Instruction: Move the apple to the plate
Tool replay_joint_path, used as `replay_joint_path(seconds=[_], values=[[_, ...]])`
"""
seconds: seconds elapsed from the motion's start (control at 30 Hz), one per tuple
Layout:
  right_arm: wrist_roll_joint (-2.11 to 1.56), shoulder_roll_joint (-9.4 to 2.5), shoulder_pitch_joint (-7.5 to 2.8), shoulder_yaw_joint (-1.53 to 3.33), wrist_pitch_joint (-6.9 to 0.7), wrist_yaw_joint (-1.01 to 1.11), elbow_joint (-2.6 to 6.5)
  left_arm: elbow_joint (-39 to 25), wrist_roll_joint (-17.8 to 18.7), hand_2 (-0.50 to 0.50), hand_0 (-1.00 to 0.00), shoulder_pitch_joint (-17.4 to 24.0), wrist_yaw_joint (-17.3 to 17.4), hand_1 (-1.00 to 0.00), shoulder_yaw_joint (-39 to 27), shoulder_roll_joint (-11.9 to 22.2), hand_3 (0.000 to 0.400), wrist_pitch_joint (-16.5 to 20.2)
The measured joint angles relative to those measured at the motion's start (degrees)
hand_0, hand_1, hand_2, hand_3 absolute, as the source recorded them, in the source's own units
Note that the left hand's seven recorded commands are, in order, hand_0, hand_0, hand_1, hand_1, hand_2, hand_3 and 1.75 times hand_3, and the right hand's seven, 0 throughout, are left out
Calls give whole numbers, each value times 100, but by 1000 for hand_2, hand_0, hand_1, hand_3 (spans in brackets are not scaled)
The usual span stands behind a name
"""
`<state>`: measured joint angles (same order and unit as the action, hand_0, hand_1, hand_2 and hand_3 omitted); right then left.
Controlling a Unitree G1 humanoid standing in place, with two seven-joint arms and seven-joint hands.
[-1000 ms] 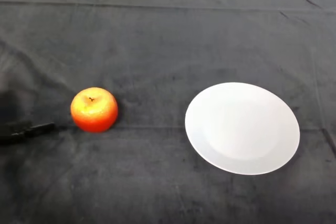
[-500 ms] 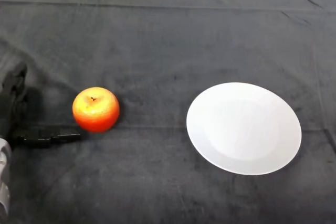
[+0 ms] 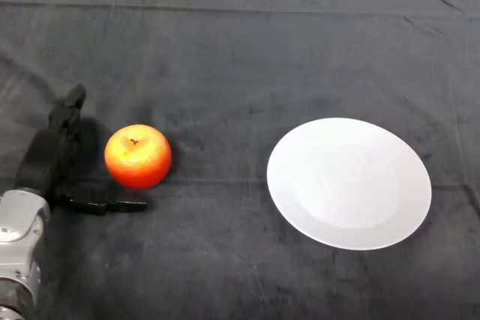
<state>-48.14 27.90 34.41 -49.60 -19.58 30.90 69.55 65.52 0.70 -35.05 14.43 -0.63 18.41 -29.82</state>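
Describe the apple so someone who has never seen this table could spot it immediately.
On the dark cloth-covered table, look left of the round white plate. The round orange-red apple sits there, beside the open black left hand. It is the only brightly coloured thing.

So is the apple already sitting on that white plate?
No, the apple rests on the dark cloth well to the left of the plate, with the open hand just beside it.
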Motion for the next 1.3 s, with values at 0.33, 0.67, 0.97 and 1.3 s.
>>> replay_joint_path(seconds=[0.33,0.67,0.97,1.3], values=[[0,0,0,0,0,0,0,0,-122,-500,-1000,-2,-3,0,224,-50,400,-147],[0,0,0,0,0,0,0,-1,-289,-500,-1000,-131,68,0,498,-85,400,-163],[0,0,0,0,0,0,0,-1,-397,-500,-1000,-528,160,0,702,-240,400,-93],[0,0,0,0,0,0,0,-2,-576,-500,-1000,-918,128,0,890,-309,400,-131]])
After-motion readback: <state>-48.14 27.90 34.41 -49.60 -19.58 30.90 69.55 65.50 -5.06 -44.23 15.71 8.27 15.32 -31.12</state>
